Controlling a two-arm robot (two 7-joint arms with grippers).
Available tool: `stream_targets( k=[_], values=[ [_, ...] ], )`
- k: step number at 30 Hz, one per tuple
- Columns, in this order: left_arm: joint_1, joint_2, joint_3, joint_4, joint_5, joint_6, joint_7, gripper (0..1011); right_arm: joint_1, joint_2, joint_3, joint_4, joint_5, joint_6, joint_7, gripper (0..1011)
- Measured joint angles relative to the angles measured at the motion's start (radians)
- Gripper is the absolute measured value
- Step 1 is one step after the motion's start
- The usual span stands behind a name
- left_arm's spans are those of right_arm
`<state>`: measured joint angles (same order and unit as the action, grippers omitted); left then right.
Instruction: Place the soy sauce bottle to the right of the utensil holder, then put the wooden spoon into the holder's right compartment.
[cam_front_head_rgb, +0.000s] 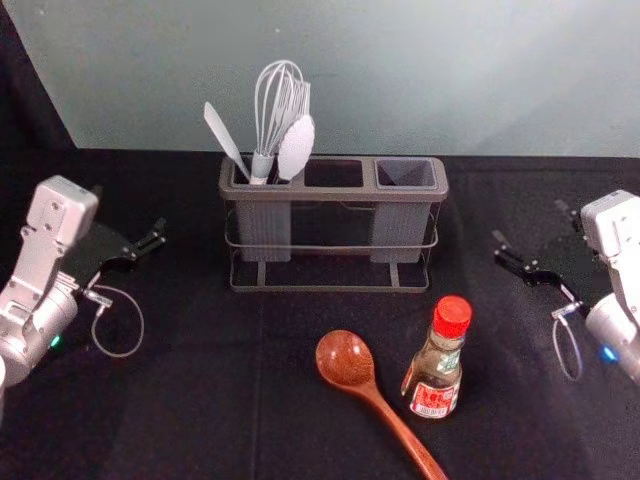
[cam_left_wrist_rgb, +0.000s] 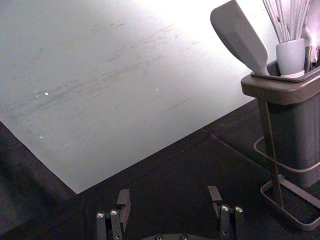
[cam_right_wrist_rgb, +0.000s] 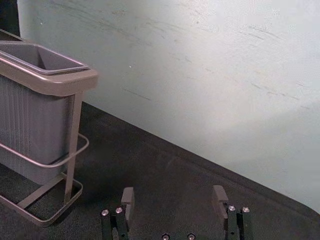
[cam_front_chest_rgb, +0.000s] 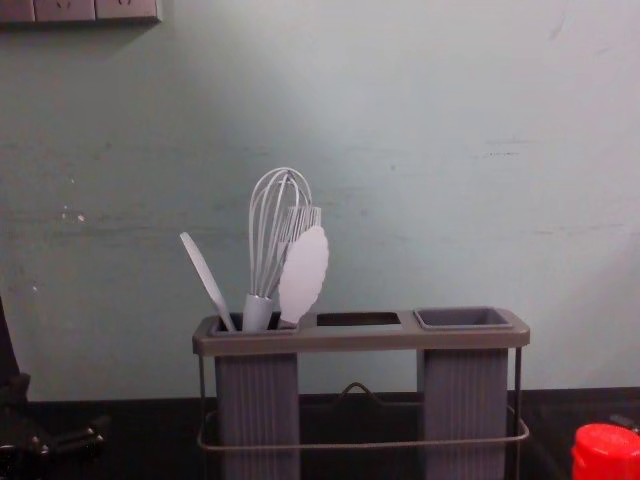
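"Black cloth (cam_front_head_rgb: 190, 410) under a pale wall (cam_front_head_rgb: 430, 80). Our grippers?"

"Left gripper (cam_front_head_rgb: 128, 212) left of the holder (cam_front_head_rgb: 335, 289), right gripper (cam_front_head_rgb: 530, 222) right of it, both with fingers spread."

"Our bottle (cam_front_head_rgb: 436, 370)?"

"Standing before the holder's right half, brownish, red-capped, beside the glossy brown spoon (cam_front_head_rgb: 345, 358). Our chest view adds wall sockets (cam_front_chest_rgb: 80, 10)."

"Its label (cam_front_head_rgb: 432, 400)?"

"Red and white, too small for us to read."

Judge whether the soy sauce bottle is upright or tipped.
Upright: the soy sauce bottle stands with its red cap on top, above the label.
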<state>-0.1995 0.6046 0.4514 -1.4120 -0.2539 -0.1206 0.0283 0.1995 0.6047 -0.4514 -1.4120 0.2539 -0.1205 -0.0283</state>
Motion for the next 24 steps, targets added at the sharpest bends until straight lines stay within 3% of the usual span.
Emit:
stream_targets(
  k=[24],
  values=[
    [0.0,0.0,0.0,0.0,0.0,0.0,0.0,1011,0.0,0.0,0.0,0.0,0.0,0.0,0.0,1004]
  ],
)
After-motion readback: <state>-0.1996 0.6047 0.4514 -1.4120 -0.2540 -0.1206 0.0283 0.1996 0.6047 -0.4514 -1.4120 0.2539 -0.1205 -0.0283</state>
